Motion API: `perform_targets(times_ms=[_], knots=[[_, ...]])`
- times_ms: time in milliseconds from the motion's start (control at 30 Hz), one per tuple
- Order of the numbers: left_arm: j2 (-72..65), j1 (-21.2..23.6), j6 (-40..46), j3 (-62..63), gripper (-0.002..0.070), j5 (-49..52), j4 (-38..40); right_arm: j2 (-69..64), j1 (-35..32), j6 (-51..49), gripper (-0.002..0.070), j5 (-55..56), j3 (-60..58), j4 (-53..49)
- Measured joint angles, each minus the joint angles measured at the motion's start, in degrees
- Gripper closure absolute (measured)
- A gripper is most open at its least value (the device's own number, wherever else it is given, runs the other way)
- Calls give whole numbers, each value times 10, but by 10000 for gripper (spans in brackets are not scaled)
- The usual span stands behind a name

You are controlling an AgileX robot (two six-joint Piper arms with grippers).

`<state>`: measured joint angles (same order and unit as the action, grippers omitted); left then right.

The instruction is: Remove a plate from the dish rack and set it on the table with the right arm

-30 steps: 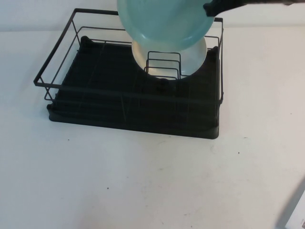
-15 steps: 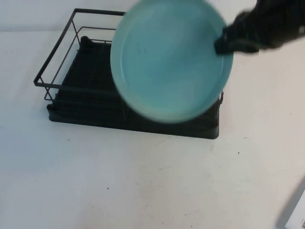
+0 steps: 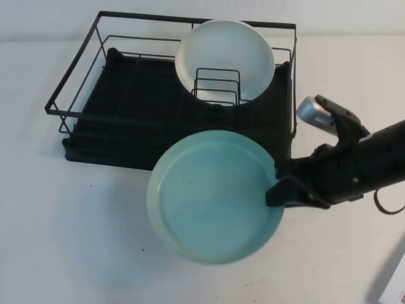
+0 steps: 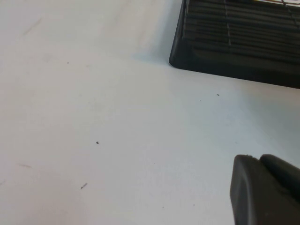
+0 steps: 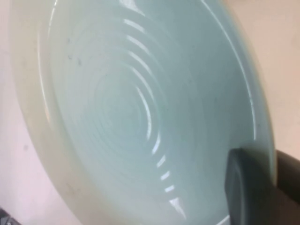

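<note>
Right gripper pinching teal plate rim over white speckled table before dish rack; left gripper low over table, state unclear.

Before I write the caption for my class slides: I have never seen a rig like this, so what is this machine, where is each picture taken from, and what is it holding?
This is a tabletop robot with two black arms, each ending in a pincer. The wide picture comes from a raised camera looking down at the table. The other two come from small cameras on the wrists.

In the wide view, the right pincer is shut on the rim of a teal plate, held just in front of the dish rack. The pictures do not settle whether the plate touches the table yet. A cream-white plate stands upright in the rack's wire dividers.

The right wrist view is filled by that teal plate seen up close. The left wrist view shows bare table, a corner of the rack, and a dark bit of the left pincer, which is off to the side, not working.
</note>
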<state>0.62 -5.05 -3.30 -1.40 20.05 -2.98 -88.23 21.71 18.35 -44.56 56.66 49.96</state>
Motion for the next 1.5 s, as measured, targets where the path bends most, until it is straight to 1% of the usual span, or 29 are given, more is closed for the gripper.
perform_targets(times_ms=[433,600,700,767,800,933,967,1033,1100,1167,1200,1300,1367,1433,1500], knots=[[0,0,0,0,680,0,0,-140,0,13,652,40,-3,19],[0,0,0,0,680,0,0,-154,0,16,652,55,-3,29],[0,0,0,0,680,0,0,-154,0,16,637,58,-1,30],[0,0,0,0,680,0,0,-154,0,17,603,64,-1,30],[0,0,0,0,680,0,0,-154,0,17,573,67,-1,30],[0,0,0,0,680,0,0,-155,0,17,421,64,3,26],[0,0,0,0,680,0,0,-155,0,17,396,59,9,23],[0,0,0,0,680,0,0,-155,0,17,356,44,22,12],[0,0,0,0,680,0,0,-155,0,17,344,31,35,-1],[0,0,0,0,680,0,0,-147,0,17,360,18,42,-15],[0,0,0,0,680,0,0,-138,0,17,384,11,45,-22],[0,0,0,0,680,0,0,-97,0,17,495,-14,48,-57],[0,0,0,0,680,0,0,-59,0,3,589,-31,48,-91],[0,0,0,0,680,0,0,-19,0,-11,645,-41,48,-125],[0,0,0,0,680,0,0,26,0,-23,673,-47,43,-153]])
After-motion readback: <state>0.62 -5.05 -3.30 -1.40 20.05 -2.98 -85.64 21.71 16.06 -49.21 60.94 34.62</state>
